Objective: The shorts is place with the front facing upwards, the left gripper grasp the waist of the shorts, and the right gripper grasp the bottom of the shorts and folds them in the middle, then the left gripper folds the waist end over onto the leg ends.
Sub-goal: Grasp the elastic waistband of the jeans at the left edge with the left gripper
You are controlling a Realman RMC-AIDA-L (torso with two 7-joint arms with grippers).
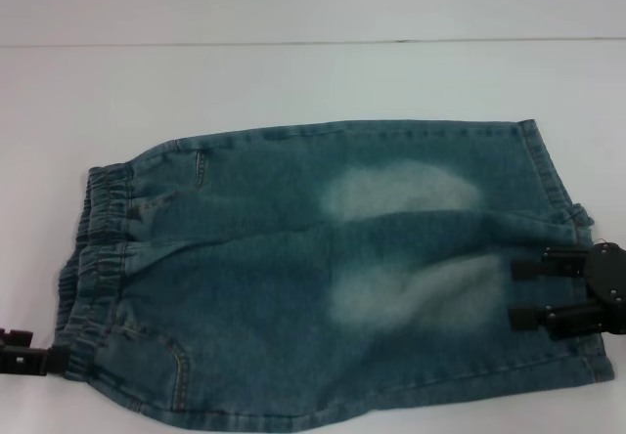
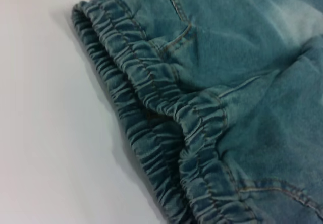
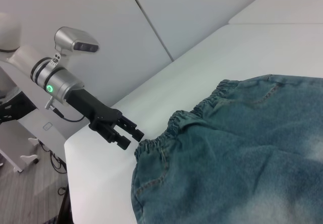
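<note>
The blue-green denim shorts (image 1: pixel 293 268) lie flat on the white table, with two pale faded patches showing. The waist of the shorts (image 1: pixel 93 258) is the gathered band on the left, seen close up in the left wrist view (image 2: pixel 151 93). The bottom of the shorts (image 1: pixel 548 170) is the straight hems on the right. My left gripper (image 1: pixel 49 349) is open at the near corner of the waistband, at its edge and holding nothing; the right wrist view shows the left gripper (image 3: pixel 132 135) just beside that corner. My right gripper (image 1: pixel 514 293) stands open over the near leg, by its hem.
The white table (image 1: pixel 293 82) stretches beyond the shorts to a pale wall. A curved pocket (image 1: pixel 147 356) opening sits near the waist's front corner. The table's edge (image 3: pixel 68 183) drops to the floor just past the left gripper.
</note>
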